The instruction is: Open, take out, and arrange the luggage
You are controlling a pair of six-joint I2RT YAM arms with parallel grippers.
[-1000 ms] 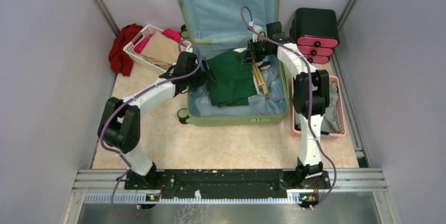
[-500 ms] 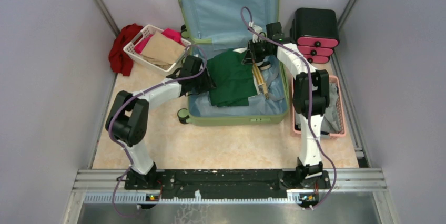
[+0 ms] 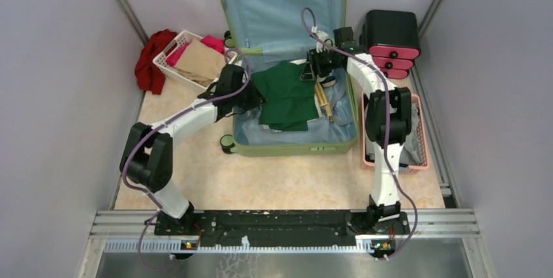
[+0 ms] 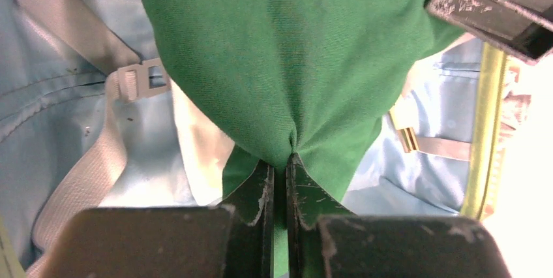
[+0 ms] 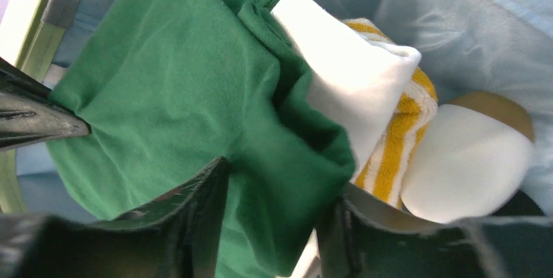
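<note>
Now the left gripper (image 4: 279,160) has its jaws pressed together on a small fold of the green cloth (image 4: 280,49). The pinch is thin, just at the edge. The right gripper (image 5: 280,180) has its jaws apart. A lump of the same green cloth sits between them, and they do not seem to squeeze it.

Just at 2 o'clock from the right jaws lies a striped cloth (image 5: 391,141), white and yellow. It touches the green cloth. A grey strap (image 4: 72,23) lies at 9 o'clock from the left jaws, partly under the cloth.

All of this is inside the luggage (image 3: 293,149). It lies open in the middle of the table, toward 12 o'clock, with its lid standing up at the back. A white basket (image 3: 163,59) with clothes in it waits at 10 o'clock.

I think the job is to lift the green cloth out. Here is what could go wrong. The left pinch is small, so the cloth may slip free when the arm pulls. The cloth may snag on the right jaws and get stuck there. The striped cloth may get dragged along and fall in the wrong spot. The strap may catch the cloth too.
</note>
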